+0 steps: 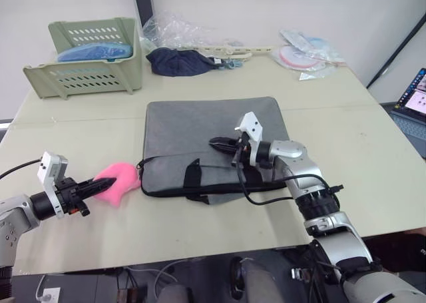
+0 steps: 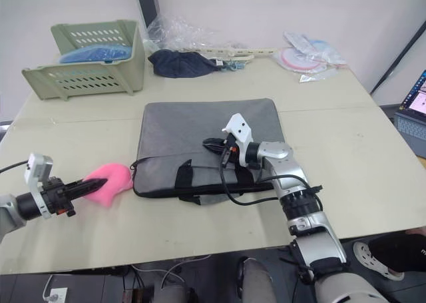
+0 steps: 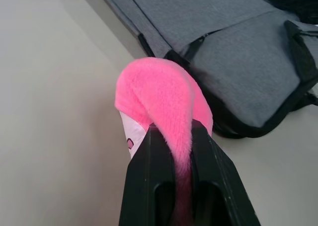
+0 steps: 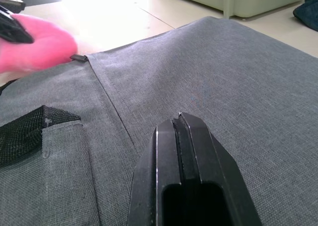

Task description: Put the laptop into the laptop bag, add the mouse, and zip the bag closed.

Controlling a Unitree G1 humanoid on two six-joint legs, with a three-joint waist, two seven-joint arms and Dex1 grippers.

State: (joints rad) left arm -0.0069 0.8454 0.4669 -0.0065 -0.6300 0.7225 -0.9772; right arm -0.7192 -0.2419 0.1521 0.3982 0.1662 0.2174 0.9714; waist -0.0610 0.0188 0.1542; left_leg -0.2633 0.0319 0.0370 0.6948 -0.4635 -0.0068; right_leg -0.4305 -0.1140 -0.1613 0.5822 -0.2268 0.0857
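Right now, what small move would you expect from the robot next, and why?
Probably the left gripper lets go of the fuzzy pink lump it pinches beside the laptop bag. The right gripper rests shut on the bag's grey fabric, and the pink lump isn't the mouse.

Even, bright, diffuse light in head views; soft faint shadows on tabletop (image 1: 200,230). Strong white glare blows out tabletop's far corner in right wrist view. Right pincer (image 4: 180,117) blurred, very close to lens; bag (image 4: 208,77) weave sharp.
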